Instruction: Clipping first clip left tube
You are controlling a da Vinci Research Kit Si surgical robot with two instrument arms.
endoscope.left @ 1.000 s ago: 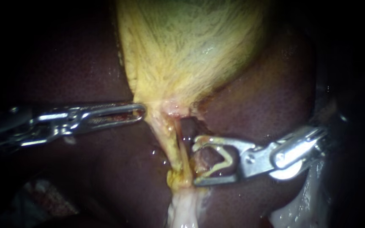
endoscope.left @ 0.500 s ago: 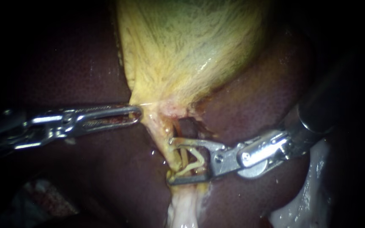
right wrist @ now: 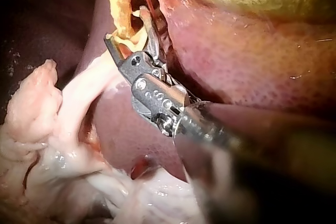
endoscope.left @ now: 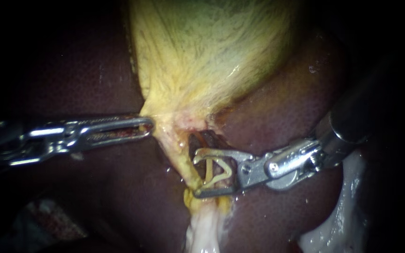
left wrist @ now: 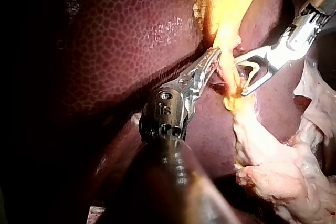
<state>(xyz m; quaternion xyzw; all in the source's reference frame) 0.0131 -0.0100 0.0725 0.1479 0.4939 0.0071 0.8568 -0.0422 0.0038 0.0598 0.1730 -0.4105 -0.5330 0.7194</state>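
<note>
The yellow gallbladder [endoscope.left: 202,51] narrows to a neck, and a thin yellow-orange tube [endoscope.left: 206,172] runs down from it. My right instrument [endoscope.left: 195,173] comes in from the right. Its jaws stand wide apart with an open pale V-shaped clip [endoscope.left: 222,172] seated between them. Jaws and clip are at the tube's right edge, not yet around it. The left wrist view shows the same instrument [left wrist: 242,77] at the right edge of the yellow strand. My left instrument [endoscope.left: 148,125] lies level from the left, jaws shut on the edge of the gallbladder's neck [left wrist: 226,51]. In the right wrist view the right instrument [right wrist: 123,24] reaches into the opening beside the tube.
Dark red liver [endoscope.left: 282,117] surrounds the gallbladder on both sides. Pale whitish tissue [endoscope.left: 202,229] hangs below the tube, and more of it [endoscope.left: 333,225] lies at the lower right.
My right instrument has moved left and slightly up, bringing its open jaws and clip closer to the tube's right edge. The left instrument's tip has shifted slightly left.
</note>
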